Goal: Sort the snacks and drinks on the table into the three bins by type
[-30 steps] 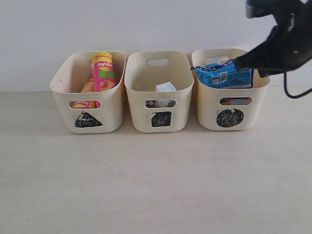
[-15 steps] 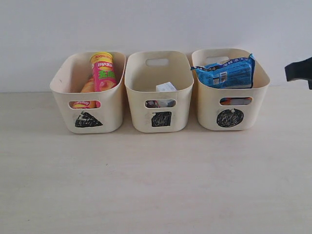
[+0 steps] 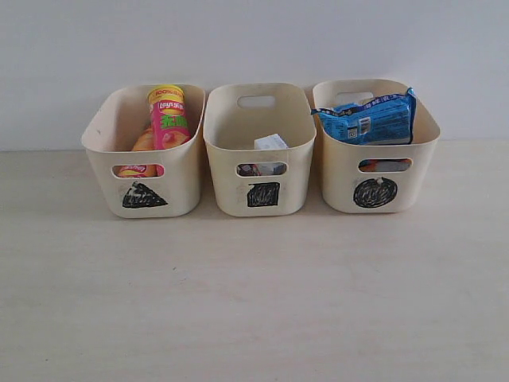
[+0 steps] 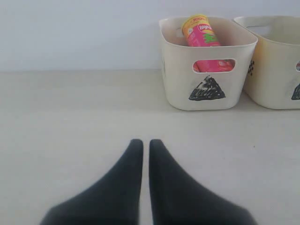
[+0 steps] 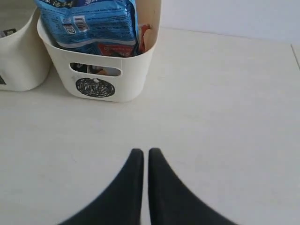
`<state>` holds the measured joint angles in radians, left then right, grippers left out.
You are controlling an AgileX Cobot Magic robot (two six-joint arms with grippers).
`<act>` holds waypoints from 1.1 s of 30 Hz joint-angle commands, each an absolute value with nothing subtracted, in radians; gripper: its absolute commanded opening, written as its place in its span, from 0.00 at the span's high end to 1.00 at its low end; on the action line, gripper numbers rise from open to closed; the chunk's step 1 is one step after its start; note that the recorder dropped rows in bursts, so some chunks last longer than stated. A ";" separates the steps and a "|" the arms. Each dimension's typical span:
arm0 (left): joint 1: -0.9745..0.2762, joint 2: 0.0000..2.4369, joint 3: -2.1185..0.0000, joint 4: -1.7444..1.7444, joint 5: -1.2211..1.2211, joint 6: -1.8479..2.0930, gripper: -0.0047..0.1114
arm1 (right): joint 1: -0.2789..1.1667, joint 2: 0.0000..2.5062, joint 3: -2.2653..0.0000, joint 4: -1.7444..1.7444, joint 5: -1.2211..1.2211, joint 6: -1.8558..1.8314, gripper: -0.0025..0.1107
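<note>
Right gripper (image 5: 145,153) had left the exterior view.
Blue bag (image 3: 370,119) stayed in circle bin (image 3: 338,179); right and left gripper (image 4: 146,142) fingers were pressed together.

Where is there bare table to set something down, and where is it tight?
Bare: table in front of the row, left of the triangle bin and right of the circle bin. Crowded: the row itself, rims nearly meeting, no hand gap. The blue bag fills the circle bin's top; the square bin has headroom.
</note>
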<state>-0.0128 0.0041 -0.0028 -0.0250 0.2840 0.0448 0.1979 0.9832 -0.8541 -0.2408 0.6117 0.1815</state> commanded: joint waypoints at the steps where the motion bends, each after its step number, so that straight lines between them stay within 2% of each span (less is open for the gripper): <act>1: -0.011 0.000 0.000 -0.026 0.280 0.039 0.92 | 0.190 0.926 -0.805 -0.244 0.528 0.172 0.97; 8: -0.011 0.000 0.000 -0.026 0.280 0.039 0.92 | 0.188 0.661 -0.587 -0.244 0.409 0.174 0.97; 19: -0.011 0.000 0.000 -0.026 0.280 0.039 0.92 | 0.088 0.322 -0.355 -0.237 0.370 0.191 0.97; 25: -0.011 0.000 0.000 -0.026 0.280 0.039 0.92 | 0.088 0.193 -0.254 -0.234 0.363 0.193 0.97; 33: -0.011 0.000 0.000 -0.026 0.280 0.039 0.92 | 0.090 0.152 -0.209 -0.232 0.363 0.191 0.97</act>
